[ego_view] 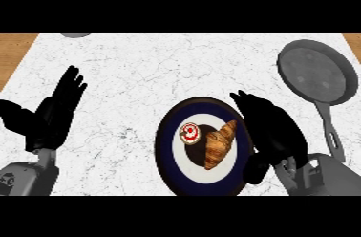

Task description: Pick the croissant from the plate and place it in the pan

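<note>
In the head view, my right hand (271,131) is at the right rim of the plate (166,150), just beside the croissant (220,144); its fingers are stretched out and relaxed, holding nothing, and I cannot tell if they touch the pastry or only hang above the rim. The croissant lies on the right half of the plate, long and slanted, one tip pointing up and right; a small round pastry with red on top (189,132) sits just left of it, very near. The pan (315,71) waits well apart at the upper right, its handle (331,131) running down toward my forearm; my left hand (55,112) rests open at the left side.

To do this step well, I think I should bring the fingers over the thick middle of the croissant and the thumb to its other flank, closing across the short width; I must keep away from the small pastry, and lift straight up before I swing to the pan, so the handle is not knocked.
</note>
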`<state>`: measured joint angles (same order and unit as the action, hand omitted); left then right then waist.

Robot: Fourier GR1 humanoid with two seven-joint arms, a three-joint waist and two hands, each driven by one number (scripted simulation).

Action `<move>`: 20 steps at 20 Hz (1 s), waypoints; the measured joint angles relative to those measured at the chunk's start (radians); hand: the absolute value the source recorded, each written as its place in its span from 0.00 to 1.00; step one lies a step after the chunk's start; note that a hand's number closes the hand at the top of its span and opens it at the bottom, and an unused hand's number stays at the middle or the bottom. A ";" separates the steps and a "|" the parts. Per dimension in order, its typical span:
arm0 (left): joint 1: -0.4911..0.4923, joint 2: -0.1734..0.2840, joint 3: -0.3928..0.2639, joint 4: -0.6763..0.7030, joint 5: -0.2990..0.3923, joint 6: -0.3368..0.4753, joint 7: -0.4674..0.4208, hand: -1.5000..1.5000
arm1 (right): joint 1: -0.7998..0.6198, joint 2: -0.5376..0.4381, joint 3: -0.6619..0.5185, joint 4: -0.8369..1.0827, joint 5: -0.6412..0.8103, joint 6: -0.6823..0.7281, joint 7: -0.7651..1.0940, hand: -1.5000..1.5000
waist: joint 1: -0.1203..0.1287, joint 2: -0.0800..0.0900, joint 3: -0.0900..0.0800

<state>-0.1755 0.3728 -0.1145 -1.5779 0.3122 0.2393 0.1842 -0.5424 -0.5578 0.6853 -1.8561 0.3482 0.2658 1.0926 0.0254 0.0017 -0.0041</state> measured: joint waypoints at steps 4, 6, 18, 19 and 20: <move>0.002 -0.014 0.003 0.016 -0.006 0.003 -0.010 0.50 | -0.048 0.049 0.032 0.038 -0.058 0.046 0.033 0.00 | -0.010 -0.002 0.000; -0.007 -0.016 0.005 0.020 -0.011 0.008 -0.005 0.50 | -0.075 0.072 0.056 0.068 -0.068 0.065 0.044 0.00 | -0.011 -0.003 0.000; 0.006 -0.024 0.011 0.011 -0.017 0.003 0.000 0.50 | -0.232 0.180 0.154 0.238 -0.046 0.145 0.101 0.00 | -0.014 -0.007 0.001; 0.008 -0.028 0.009 0.007 -0.022 0.005 -0.002 0.50 | -0.236 0.196 0.160 0.253 -0.035 0.146 0.101 0.00 | -0.014 -0.007 0.001; 0.006 -0.027 0.017 0.019 -0.018 -0.002 -0.011 0.50 | -0.239 0.210 0.163 0.267 -0.028 0.147 0.099 0.00 | -0.017 -0.006 0.001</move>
<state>-0.1695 0.3456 -0.0977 -1.5585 0.2938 0.2371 0.1735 -0.7815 -0.3476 0.8482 -1.5895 0.3205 0.4131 1.1919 0.0085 -0.0047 -0.0027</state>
